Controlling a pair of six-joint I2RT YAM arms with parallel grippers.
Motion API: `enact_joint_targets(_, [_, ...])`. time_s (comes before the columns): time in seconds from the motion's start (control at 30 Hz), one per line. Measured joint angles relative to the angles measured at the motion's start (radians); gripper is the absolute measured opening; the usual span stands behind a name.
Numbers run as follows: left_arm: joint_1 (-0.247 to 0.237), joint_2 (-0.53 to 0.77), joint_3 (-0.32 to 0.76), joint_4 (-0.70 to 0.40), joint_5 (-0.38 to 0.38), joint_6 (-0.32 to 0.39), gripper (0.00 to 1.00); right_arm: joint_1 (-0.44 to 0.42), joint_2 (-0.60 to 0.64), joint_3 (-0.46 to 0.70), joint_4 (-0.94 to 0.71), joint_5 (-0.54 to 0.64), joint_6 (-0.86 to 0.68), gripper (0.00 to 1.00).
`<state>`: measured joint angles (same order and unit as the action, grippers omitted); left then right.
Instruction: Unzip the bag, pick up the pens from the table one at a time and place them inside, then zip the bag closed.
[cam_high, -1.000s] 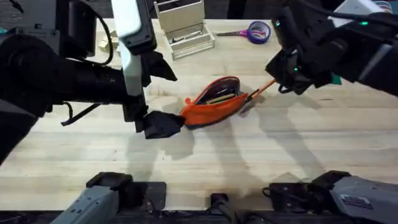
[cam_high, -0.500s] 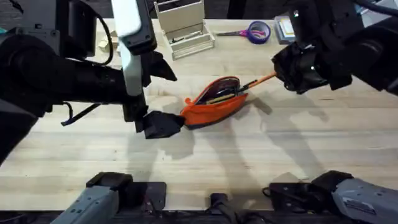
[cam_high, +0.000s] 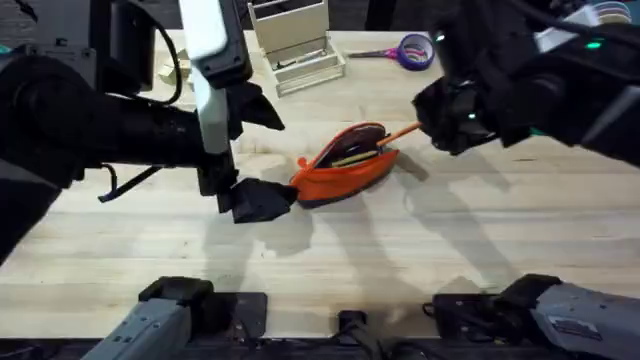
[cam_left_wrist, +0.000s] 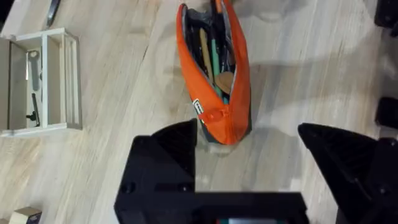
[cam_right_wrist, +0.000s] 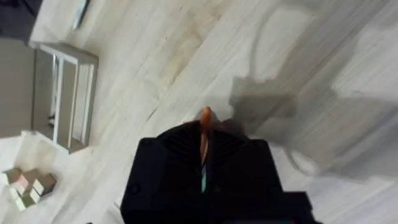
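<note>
The orange bag (cam_high: 345, 162) lies unzipped on the table (cam_high: 450, 240), with several pens showing in its opening (cam_left_wrist: 211, 56). My left gripper (cam_high: 265, 198) sits at the bag's left end, and its fingers (cam_left_wrist: 168, 149) stand open well above the table, short of that closed end of the bag (cam_left_wrist: 224, 121). To the right of the bag, my right gripper (cam_high: 435, 122) hovers, shut on a slim orange pen (cam_high: 400, 132). The pen's free end points at the bag's right end. The pen (cam_right_wrist: 204, 124) sticks out from between the shut right fingers.
A white wooden rack (cam_high: 295, 45) stands at the back centre, with purple-handled scissors (cam_high: 412, 50) to its right. Small wooden blocks (cam_high: 168, 70) lie at the back left. Bare tabletop stretches in front of the bag.
My right gripper has carried the orange pen left, toward the bag's right end. The left arm and the bag have not moved.
</note>
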<state>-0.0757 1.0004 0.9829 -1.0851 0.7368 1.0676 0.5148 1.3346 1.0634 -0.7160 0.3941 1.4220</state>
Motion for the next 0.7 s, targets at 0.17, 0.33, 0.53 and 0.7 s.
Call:
enact_joint_targets(0.17, [0.0, 0.0, 0.0, 0.0, 0.0, 0.0, 0.993, 0.027, 0.057, 0.0, 0.056, -0.039, 0.003, 0.031])
enact_joint_targets(0.33, [0.0, 0.0, 0.0, 0.0, 0.0, 0.0, 0.993, 0.048, 0.11, 0.0, 0.084, -0.102, 0.033, 0.031])
enact_joint_targets(0.53, [0.0, 0.0, 0.0, 0.0, 0.0, 0.0, 0.993, 0.082, 0.161, 0.0, 0.094, -0.164, 0.052, 0.031])
enact_joint_targets(0.7, [0.0, 0.0, 0.0, 0.0, 0.0, 0.0, 0.993, 0.116, 0.183, 0.0, 0.114, -0.188, 0.063, 0.031])
